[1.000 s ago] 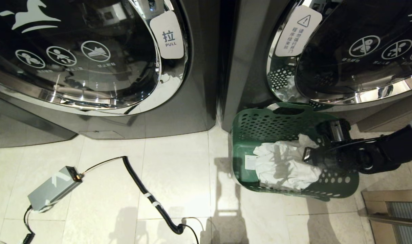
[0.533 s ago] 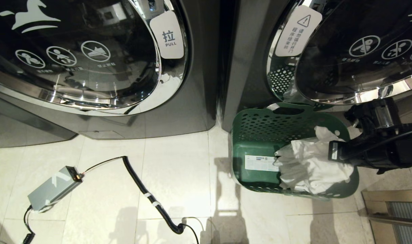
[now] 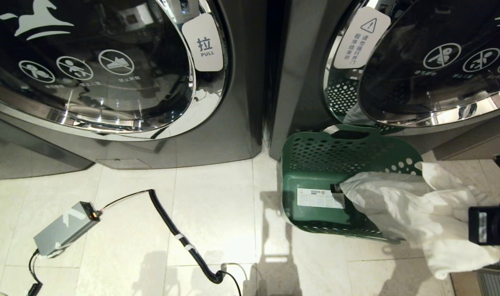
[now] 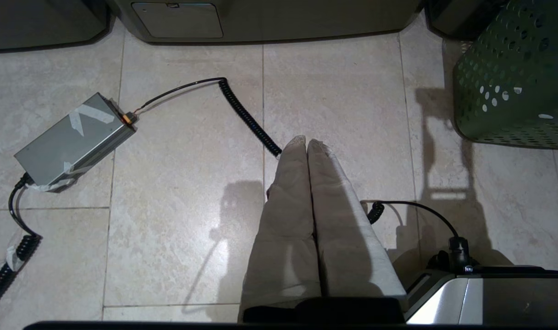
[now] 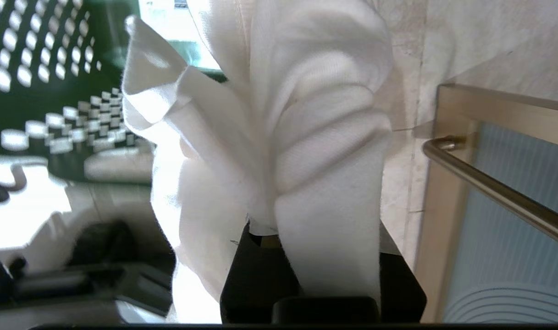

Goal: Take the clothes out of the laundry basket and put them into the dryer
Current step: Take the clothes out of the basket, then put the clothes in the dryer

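Gripping crumpled white cloth garment (image 3: 418,205), R gripper (image 5: 279,238) jaws clamped, beside perforated dark green plastic laundry basket (image 3: 315,156); L gripper (image 4: 306,146) jaws closed, empty.

A laundry room, likely a public laundromat: two large front-loading machines (image 3: 122,82) stand side by side on a pale tiled floor (image 3: 217,197), their round glass doors carrying warning pictograms (image 3: 75,68) and a "PULL" tag (image 3: 203,43).

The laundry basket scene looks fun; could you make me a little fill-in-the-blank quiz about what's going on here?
1. The right gripper is shut on a ____ garment.
2. The laundry basket is coloured dark ____.
3. The grey box lies on the ____.
4. The sticker on the left machine's door says ____.

Missing words: white; green; floor; PULL
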### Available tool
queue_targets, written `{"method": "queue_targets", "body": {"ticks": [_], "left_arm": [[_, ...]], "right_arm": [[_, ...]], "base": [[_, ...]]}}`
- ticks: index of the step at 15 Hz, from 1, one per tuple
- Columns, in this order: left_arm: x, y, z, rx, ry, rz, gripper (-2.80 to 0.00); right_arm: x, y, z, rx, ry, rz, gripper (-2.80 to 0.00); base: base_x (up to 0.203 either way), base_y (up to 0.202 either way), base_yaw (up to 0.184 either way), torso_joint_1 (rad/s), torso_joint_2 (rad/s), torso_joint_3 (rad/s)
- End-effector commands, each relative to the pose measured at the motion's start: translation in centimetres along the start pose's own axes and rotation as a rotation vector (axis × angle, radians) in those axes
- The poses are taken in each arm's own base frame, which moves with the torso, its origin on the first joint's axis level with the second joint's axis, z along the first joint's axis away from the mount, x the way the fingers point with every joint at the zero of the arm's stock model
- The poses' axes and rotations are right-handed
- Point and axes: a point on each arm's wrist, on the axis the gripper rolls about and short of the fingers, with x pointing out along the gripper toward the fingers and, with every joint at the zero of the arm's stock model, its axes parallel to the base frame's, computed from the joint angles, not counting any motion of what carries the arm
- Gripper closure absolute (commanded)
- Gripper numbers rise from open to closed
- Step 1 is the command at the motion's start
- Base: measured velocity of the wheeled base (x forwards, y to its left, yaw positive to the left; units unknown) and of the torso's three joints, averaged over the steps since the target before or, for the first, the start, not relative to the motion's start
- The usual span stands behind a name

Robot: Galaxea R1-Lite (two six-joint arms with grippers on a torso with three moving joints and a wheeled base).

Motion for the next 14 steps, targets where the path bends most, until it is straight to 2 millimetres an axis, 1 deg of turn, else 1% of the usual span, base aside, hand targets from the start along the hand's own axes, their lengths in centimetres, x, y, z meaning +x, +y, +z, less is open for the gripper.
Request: {"method": "queue_targets", "body": {"ticks": [1, 3, 4, 6, 7, 8, 10, 11, 13, 14], "left_arm": [[0.0, 0.0, 0.0, -0.001, 0.0, 0.0, 0.0], [0.0, 0.0, 0.0, 0.0, 0.001, 0.001, 0.0], [0.0, 0.0, 0.0, 0.0, 0.001, 0.0, 0.0], [0.0, 0.0, 0.0, 0.0, 0.001, 0.001, 0.0], [0.0, 0.0, 0.0, 0.0, 0.001, 0.001, 0.0], [0.0, 0.0, 0.0, 0.0, 0.001, 0.001, 0.0], [0.0, 0.0, 0.0, -0.001, 0.001, 0.0, 0.0], [0.0, 0.0, 0.0, -0.001, 0.001, -0.001, 0.0], [0.0, 0.0, 0.0, 0.0, 0.0, 0.0, 0.0], [0.0, 0.0, 0.0, -0.001, 0.001, 0.001, 0.0]], "right_arm": [[-4.5, -1.3, -2.9, -0.014, -0.141, 0.01, 0.0], [-6.5, -2.1, -6.4, -0.061, -0.223, 0.011, 0.0], [-7.2, -2.4, -8.4, -0.075, -0.256, 0.017, 0.0], [-7.8, -2.9, -12.5, -0.088, -0.303, 0.021, 0.0], [-7.9, -3.0, -14.3, -0.091, -0.328, 0.02, 0.0], [-8.0, -3.0, -15.7, -0.102, -0.362, 0.027, 0.0], [-8.2, -2.9, -17.7, -0.162, -0.435, 0.073, 0.0], [-8.4, -2.9, -18.4, -0.182, -0.465, 0.084, 0.0], [-8.7, -2.9, -19.3, -0.199, -0.536, 0.092, 0.0], [-8.6, -2.8, -19.4, -0.203, -0.535, 0.096, 0.0]], "base": [[0.0, 0.0, 0.0, 0.0, 0.0, 0.0], [0.0, 0.0, 0.0, 0.0, 0.0, 0.0], [0.0, 0.0, 0.0, 0.0, 0.0, 0.0], [0.0, 0.0, 0.0, 0.0, 0.0, 0.0], [0.0, 0.0, 0.0, 0.0, 0.0, 0.0], [0.0, 0.0, 0.0, 0.0, 0.0, 0.0], [0.0, 0.0, 0.0, 0.0, 0.0, 0.0], [0.0, 0.0, 0.0, 0.0, 0.0, 0.0], [0.0, 0.0, 0.0, 0.0, 0.0, 0.0], [0.0, 0.0, 0.0, 0.0, 0.0, 0.0]]}}
